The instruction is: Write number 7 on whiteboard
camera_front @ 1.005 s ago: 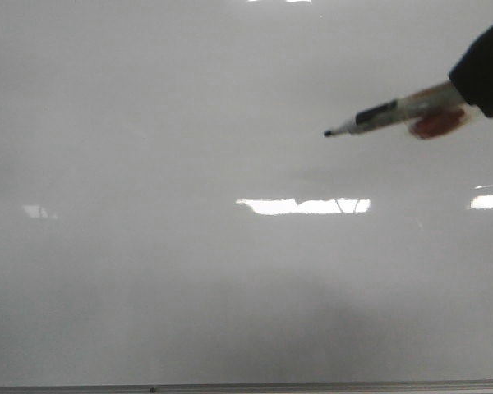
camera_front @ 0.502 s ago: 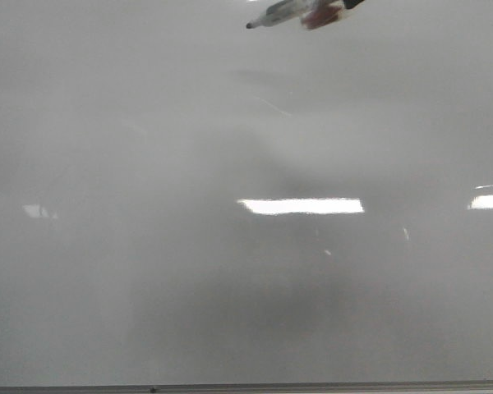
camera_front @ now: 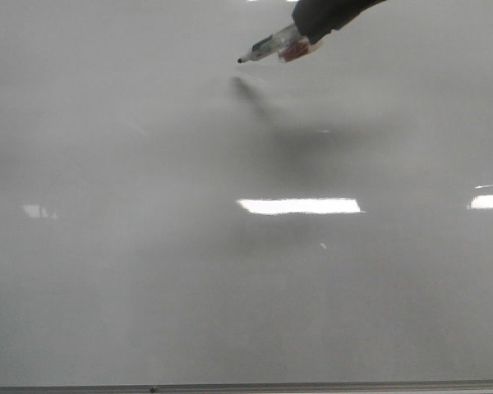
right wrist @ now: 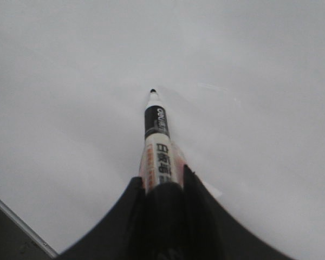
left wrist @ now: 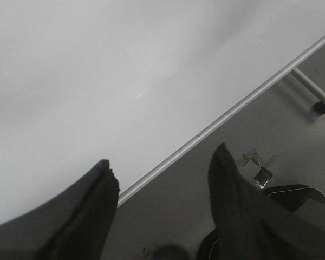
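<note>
The right gripper is clamped on a marker, which is held in the far part of the scene, right of centre, over the whiteboard. The marker's long axis is pointed to the left and slightly toward the board, with the black tip leading. A dark shadow is seen on the board just beside the tip, apart from it; contact is therefore judged not yet made. No 7 is found anywhere on the surface, so the writing is judged not begun. The coming stroke depends on the tip being brought onto the board directly beneath it. The left gripper is spread wide with nothing held, near the board's metal edge, well away from the marker. The right arm is the one placed to write.
</note>
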Action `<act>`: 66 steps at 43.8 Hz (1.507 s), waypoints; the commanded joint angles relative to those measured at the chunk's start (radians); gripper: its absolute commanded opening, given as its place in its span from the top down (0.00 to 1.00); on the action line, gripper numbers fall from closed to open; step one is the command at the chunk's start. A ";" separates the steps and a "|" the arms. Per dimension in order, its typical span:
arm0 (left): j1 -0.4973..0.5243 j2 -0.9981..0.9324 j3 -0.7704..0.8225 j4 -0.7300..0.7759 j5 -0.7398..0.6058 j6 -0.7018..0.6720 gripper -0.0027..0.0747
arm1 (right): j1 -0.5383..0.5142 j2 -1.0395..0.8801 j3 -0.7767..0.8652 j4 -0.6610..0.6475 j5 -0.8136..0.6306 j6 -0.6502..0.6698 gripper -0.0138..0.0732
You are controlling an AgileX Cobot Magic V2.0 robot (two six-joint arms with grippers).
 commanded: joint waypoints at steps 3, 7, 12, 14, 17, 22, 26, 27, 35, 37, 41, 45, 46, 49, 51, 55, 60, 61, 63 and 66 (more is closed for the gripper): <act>0.001 -0.005 -0.025 -0.024 -0.062 -0.011 0.50 | -0.008 -0.006 -0.039 0.008 -0.101 0.003 0.98; 0.001 -0.005 -0.025 -0.024 -0.062 -0.011 0.50 | -0.029 -0.002 -0.039 0.008 -0.091 0.003 0.98; 0.001 -0.005 -0.025 -0.024 -0.062 -0.011 0.50 | -0.094 -0.009 -0.039 0.007 -0.038 0.003 0.98; 0.001 -0.005 -0.025 -0.024 -0.062 -0.011 0.50 | -0.118 -0.015 -0.039 0.007 -0.016 0.003 0.98; 0.001 -0.005 -0.025 -0.024 -0.062 -0.011 0.50 | -0.142 -0.022 -0.039 0.005 0.011 0.003 0.98; 0.001 -0.005 -0.025 -0.024 -0.062 -0.011 0.50 | -0.148 -0.023 -0.039 -0.011 0.024 0.003 0.98; 0.001 -0.005 -0.025 -0.024 -0.063 -0.011 0.50 | -0.144 -0.023 -0.039 -0.011 0.030 0.003 0.98; 0.001 -0.005 -0.025 -0.024 -0.064 -0.011 0.50 | -0.144 -0.021 -0.039 -0.011 0.035 0.003 0.98; 0.001 -0.005 -0.025 -0.024 -0.067 -0.011 0.50 | -0.115 0.007 -0.021 -0.011 0.118 -0.034 0.98; 0.001 -0.005 -0.025 -0.024 -0.071 -0.011 0.50 | -0.098 0.021 -0.007 -0.011 0.127 -0.046 0.98; 0.001 -0.005 -0.025 -0.024 -0.087 -0.011 0.50 | -0.060 0.051 0.013 -0.011 0.154 -0.051 0.98; 0.001 -0.005 -0.025 -0.024 -0.096 -0.011 0.50 | -0.029 0.079 0.017 -0.011 0.177 -0.060 0.98; 0.001 -0.005 -0.025 -0.024 -0.096 -0.009 0.50 | -0.024 0.084 0.017 -0.011 0.177 -0.065 0.98; 0.001 -0.005 -0.025 -0.024 -0.102 -0.007 0.50 | -0.015 0.085 0.017 -0.011 0.165 -0.069 0.98; 0.001 -0.005 -0.025 -0.024 -0.109 -0.005 0.50 | -0.013 0.077 0.014 -0.011 0.159 -0.069 0.98; 0.001 -0.005 -0.025 -0.024 -0.114 0.022 0.49 | -0.002 0.037 0.014 -0.010 0.164 -0.069 0.98; -0.021 -0.005 -0.029 -0.064 -0.114 0.112 0.35 | 0.036 -0.036 0.014 -0.010 0.219 -0.082 0.98; -0.033 -0.005 -0.029 -0.081 -0.114 0.132 0.32 | 0.047 -0.056 0.014 -0.010 0.241 -0.098 0.98; -0.055 -0.001 -0.029 -0.120 -0.110 0.182 0.25 | 0.079 -0.085 0.015 -0.010 0.276 -0.130 0.98; -0.105 0.008 -0.029 -0.165 -0.100 0.272 0.23 | 0.131 -0.139 0.019 -0.010 0.342 -0.213 0.98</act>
